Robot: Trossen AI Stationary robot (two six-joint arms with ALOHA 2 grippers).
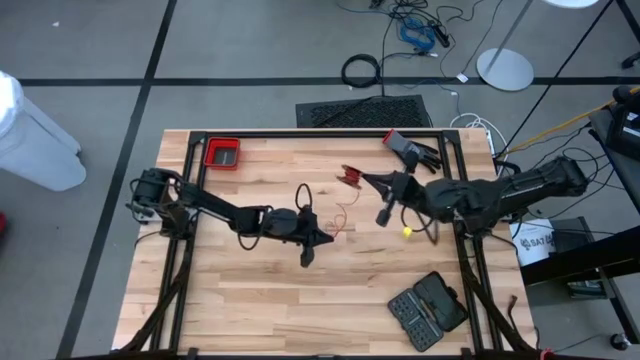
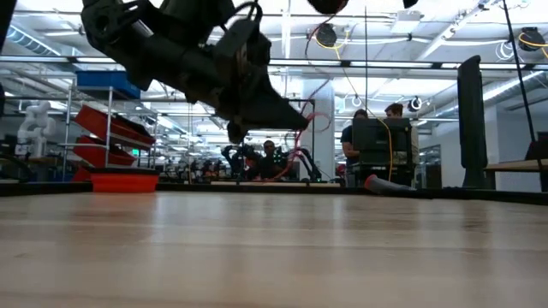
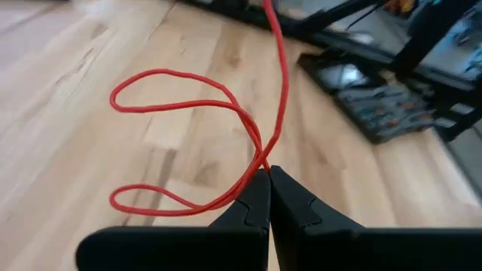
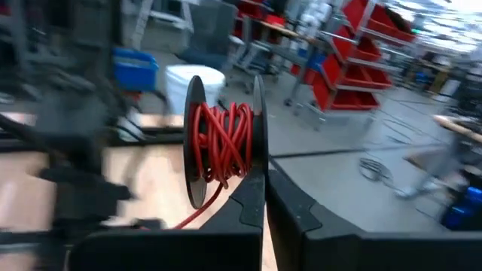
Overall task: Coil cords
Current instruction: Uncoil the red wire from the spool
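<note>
- Left gripper point(image 3: 268, 172) over the table's middle, raised off the wood; fingers pressed together, pinching the thin red cord point(image 3: 188, 102).
- From the pinch the cord makes two loose loops above the wooden table point(image 3: 83, 83); one strand runs up and away toward the right arm.
- Right gripper point(image 4: 265, 175) toward the table's far side, right of centre; fingers closed on the rim of a black spool point(image 4: 194, 143).
- Spool wound with red cord, coils uneven; a tail hangs off below.
- Red bin point(image 1: 222, 153) at far-left corner; black tool case point(image 1: 428, 308) at near right.
</note>
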